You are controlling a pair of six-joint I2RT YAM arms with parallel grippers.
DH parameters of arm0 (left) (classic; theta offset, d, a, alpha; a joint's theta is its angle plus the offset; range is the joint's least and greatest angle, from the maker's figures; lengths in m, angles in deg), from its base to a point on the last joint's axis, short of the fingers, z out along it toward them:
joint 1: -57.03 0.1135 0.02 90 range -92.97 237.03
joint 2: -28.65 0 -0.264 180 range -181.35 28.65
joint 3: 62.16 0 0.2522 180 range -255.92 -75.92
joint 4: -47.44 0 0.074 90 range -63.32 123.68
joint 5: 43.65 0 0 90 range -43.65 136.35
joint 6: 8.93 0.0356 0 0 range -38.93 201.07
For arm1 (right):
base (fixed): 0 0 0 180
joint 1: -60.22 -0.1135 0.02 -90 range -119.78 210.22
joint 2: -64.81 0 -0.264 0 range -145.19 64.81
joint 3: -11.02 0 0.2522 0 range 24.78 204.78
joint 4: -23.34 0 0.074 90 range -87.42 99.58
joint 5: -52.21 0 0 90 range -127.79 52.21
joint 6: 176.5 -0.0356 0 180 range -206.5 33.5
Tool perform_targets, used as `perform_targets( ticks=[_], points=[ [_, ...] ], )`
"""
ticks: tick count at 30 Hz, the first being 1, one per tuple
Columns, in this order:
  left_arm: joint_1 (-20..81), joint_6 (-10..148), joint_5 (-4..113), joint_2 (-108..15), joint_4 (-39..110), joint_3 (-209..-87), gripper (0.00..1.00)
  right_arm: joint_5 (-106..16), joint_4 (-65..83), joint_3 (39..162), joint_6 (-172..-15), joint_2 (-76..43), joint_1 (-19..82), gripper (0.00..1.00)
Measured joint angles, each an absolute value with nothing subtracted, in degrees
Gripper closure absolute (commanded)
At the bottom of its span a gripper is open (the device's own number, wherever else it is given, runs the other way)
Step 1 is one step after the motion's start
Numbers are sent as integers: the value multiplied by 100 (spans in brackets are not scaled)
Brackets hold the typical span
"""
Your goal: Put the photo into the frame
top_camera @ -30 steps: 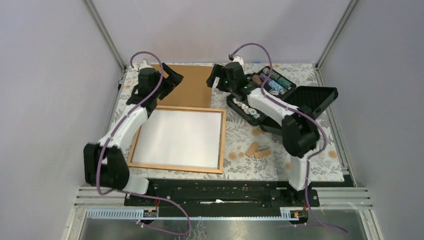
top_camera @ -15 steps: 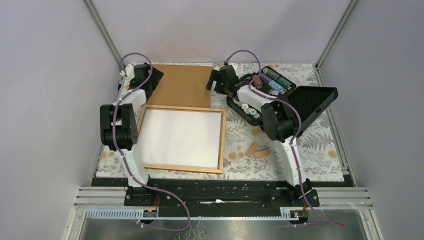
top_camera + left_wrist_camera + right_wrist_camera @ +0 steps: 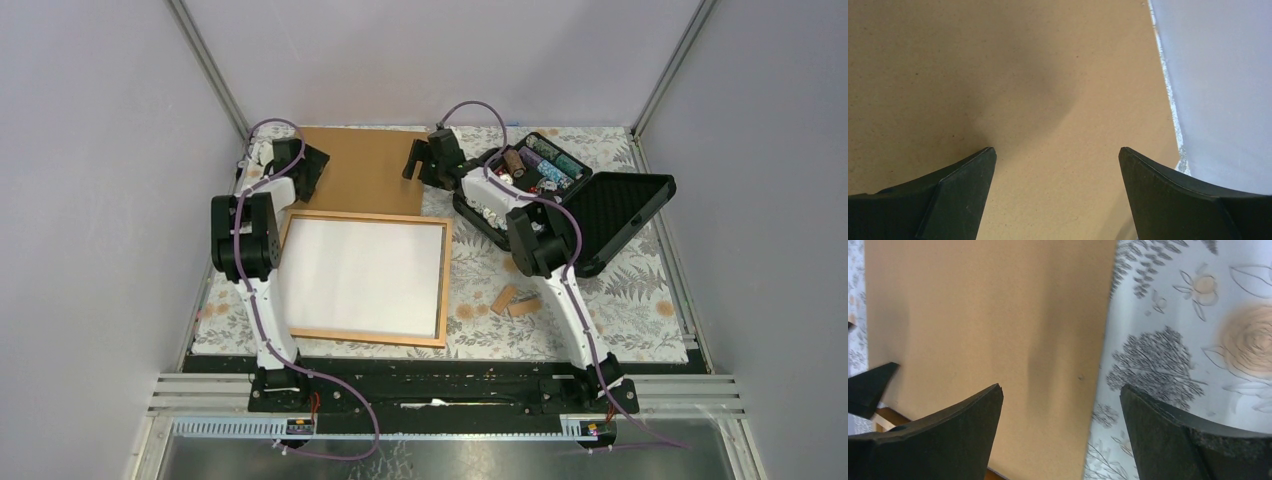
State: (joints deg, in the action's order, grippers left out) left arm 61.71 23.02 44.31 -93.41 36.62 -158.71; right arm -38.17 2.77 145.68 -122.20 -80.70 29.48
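The frame (image 3: 445,280), with a thin orange-tan wooden border, lies flat on the table. Its white inside shows, the photo not yet in it; no print shows. The photo, a board with its plain brown back up (image 3: 365,170), lies just behind the frame. My left gripper (image 3: 312,168) is open at the board's left edge, with only board between its jaws (image 3: 1055,150). My right gripper (image 3: 415,165) is open over the board's right edge (image 3: 1060,387), one finger over the board (image 3: 973,315), the other over the cloth. Both are empty.
An open black case (image 3: 520,180) with small items stands at the back right, its lid (image 3: 620,205) lying open to the right. Two small wooden blocks (image 3: 515,300) lie right of the frame. The floral cloth (image 3: 1198,315) covers the table. Walls close in on three sides.
Both arms have folded back and come lower. The left gripper has shifted left to the board's left edge, the right gripper to its right edge. Frame and board have not moved.
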Motion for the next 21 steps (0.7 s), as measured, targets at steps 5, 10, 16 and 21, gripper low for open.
perform_targets(
  ticks=[5, 10, 16, 21],
  points=[
    [6202, 2075, 4584, -9411, 3579, -15881, 1, -3723, 115, 15233, -12334, -8474, 2797, 6],
    [6318, 1937, 4841, -9429, 3745, -15816, 1, -3859, 168, 15274, -12618, -8514, 2736, 7],
    [6368, 1791, 5110, -9444, 4121, -15643, 1, -4457, 1361, 14243, -13267, -8155, 2775, 9],
    [6368, 1634, 5377, -9444, 4462, -15466, 1, -4886, 2231, 13670, -13829, -7961, 2775, 10]
  ],
)
